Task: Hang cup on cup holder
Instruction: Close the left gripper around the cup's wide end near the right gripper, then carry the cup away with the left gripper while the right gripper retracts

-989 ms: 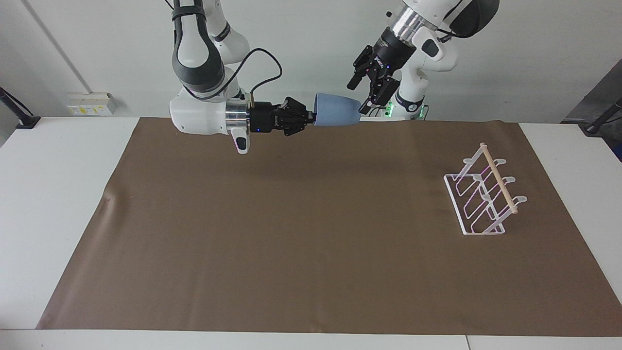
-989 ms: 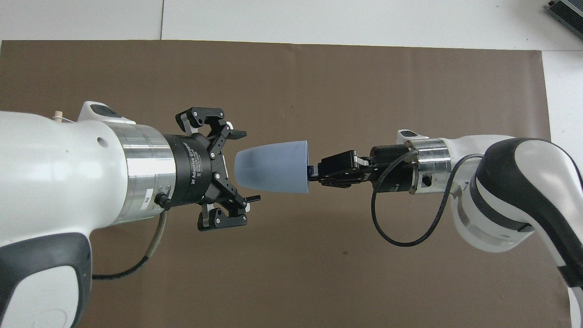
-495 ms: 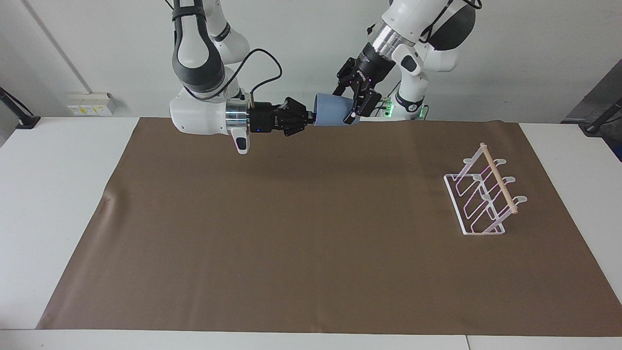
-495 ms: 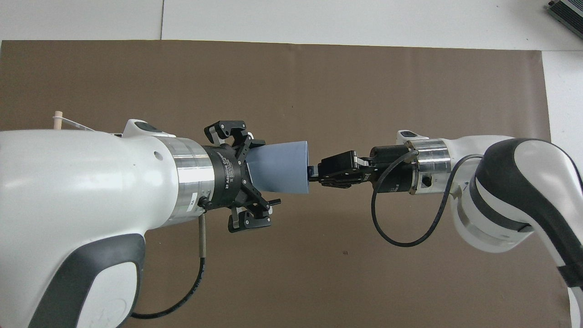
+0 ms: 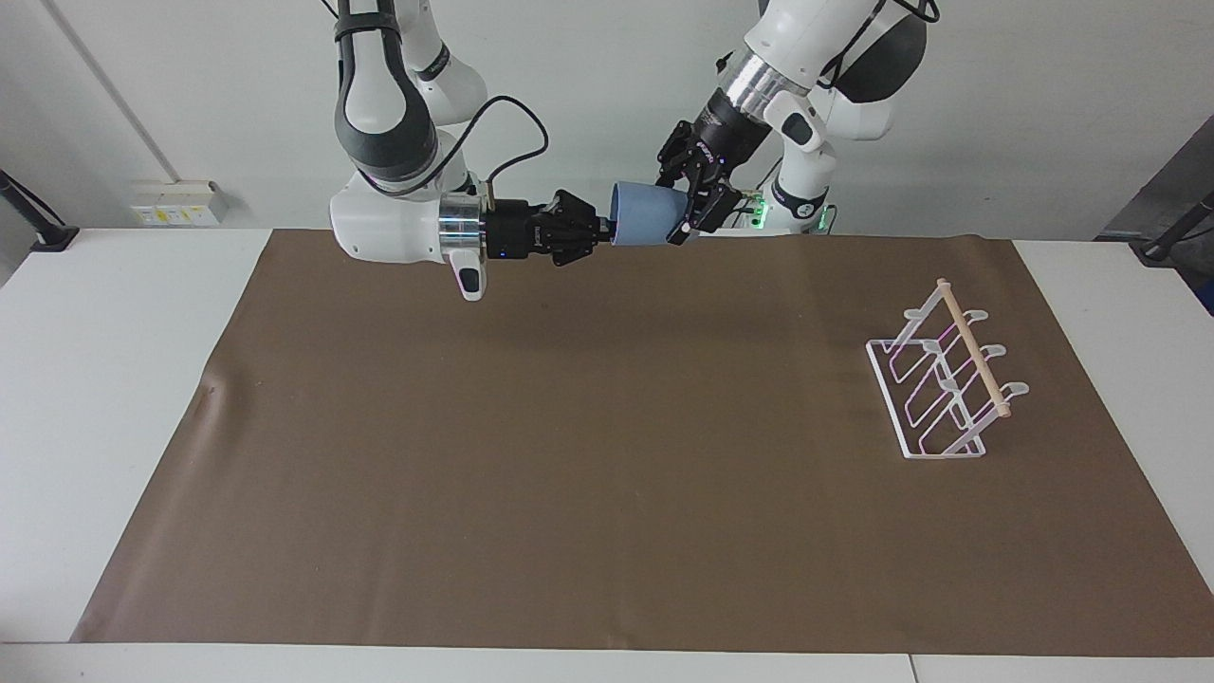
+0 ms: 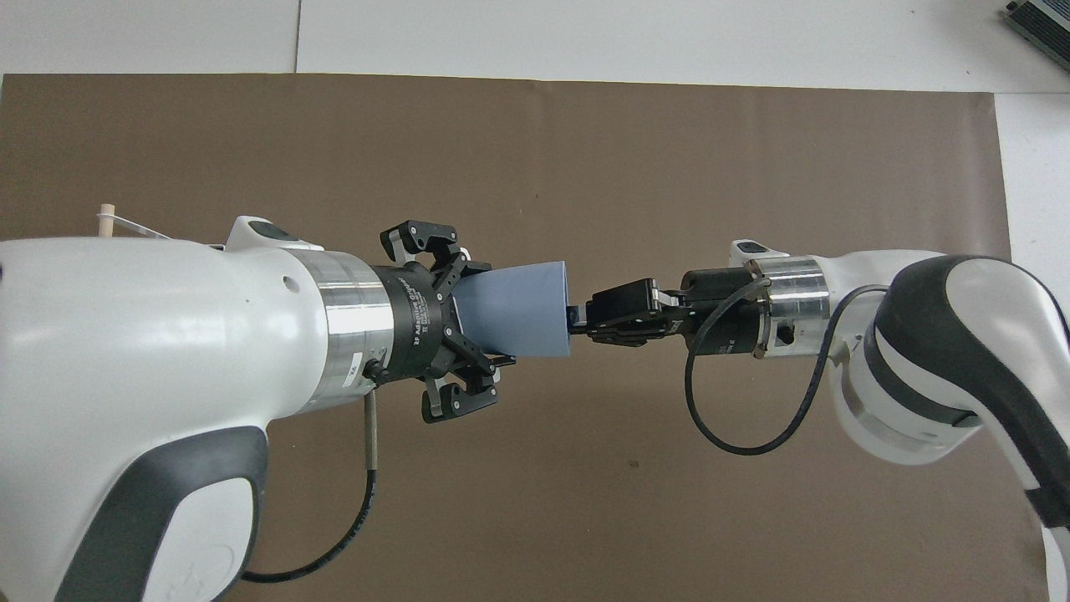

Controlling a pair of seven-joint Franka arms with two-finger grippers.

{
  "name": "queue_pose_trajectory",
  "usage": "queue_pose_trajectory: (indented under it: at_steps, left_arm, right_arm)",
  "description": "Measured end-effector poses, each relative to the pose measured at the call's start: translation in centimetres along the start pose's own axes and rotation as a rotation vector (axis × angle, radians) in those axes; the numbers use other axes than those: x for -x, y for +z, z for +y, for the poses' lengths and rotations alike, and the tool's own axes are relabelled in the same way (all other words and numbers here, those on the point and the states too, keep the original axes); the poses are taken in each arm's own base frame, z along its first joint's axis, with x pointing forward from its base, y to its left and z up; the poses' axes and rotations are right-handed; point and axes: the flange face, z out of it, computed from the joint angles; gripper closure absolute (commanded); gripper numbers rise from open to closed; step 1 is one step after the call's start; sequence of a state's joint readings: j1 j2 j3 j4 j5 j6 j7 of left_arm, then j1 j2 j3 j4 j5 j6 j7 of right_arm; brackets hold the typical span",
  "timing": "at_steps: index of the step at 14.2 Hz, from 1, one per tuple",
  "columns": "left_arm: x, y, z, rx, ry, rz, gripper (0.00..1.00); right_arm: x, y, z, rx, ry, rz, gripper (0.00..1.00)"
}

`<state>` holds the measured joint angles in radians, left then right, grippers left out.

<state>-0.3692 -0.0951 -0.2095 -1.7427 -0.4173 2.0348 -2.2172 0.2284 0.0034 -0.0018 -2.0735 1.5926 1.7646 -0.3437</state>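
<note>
Gripping the cup (image 5: pixel 643 214) by its rim, right claw (image 5: pixel 607 230) stays clamped; left claw (image 5: pixel 685 204) closes around its base.

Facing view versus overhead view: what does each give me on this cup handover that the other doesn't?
Only the facing view shows the whole cup holder standing on the brown mat toward the left arm's end of the table, with all its prongs free.

Only the overhead view shows the left gripper closing around the cup's narrow base end; the left arm hides nearly all the rack there.

Both show the cup held in the air on its side, with the right gripper shut on its rim.
</note>
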Motion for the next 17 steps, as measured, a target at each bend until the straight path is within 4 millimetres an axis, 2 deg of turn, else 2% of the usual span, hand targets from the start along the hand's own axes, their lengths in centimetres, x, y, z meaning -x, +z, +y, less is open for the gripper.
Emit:
queue_pose_trajectory:
  at_steps: [3,4,5,6,7,13,17]
  left_arm:
    - [0.1,0.0,-0.1,-0.001,0.006,0.0,1.0]
    - [0.1,0.0,-0.1,-0.001,0.01,0.0,1.0]
    - [0.1,0.0,-0.1,-0.001,0.013,0.0,1.0]
    - [0.2,0.1,-0.2,-0.003,0.015,0.0,1.0]
    - [0.4,0.2,-0.4,-0.005,0.021,-0.001,1.0]
    - [0.9,0.5,-1.1,-0.018,0.031,-0.006,1.0]
    - [0.5,0.4,-0.7,-0.022,0.017,-0.008,1.0]
  right_arm:
    - [0.1,-0.1,0.0,0.0,0.001,0.001,1.0]
    - [0.1,-0.1,0.0,0.0,0.001,0.001,0.92]
    - [0.1,-0.1,0.0,0.0,0.001,0.002,0.7]
    - [0.1,-0.2,0.0,0.001,0.0,0.007,0.19]
    - [0.0,-0.2,0.0,0.001,0.0,0.008,0.0]
    - [0.0,-0.3,0.0,0.005,-0.001,0.012,0.0]
    - [-0.2,-1.2,1.4,0.187,-0.044,0.017,0.0]
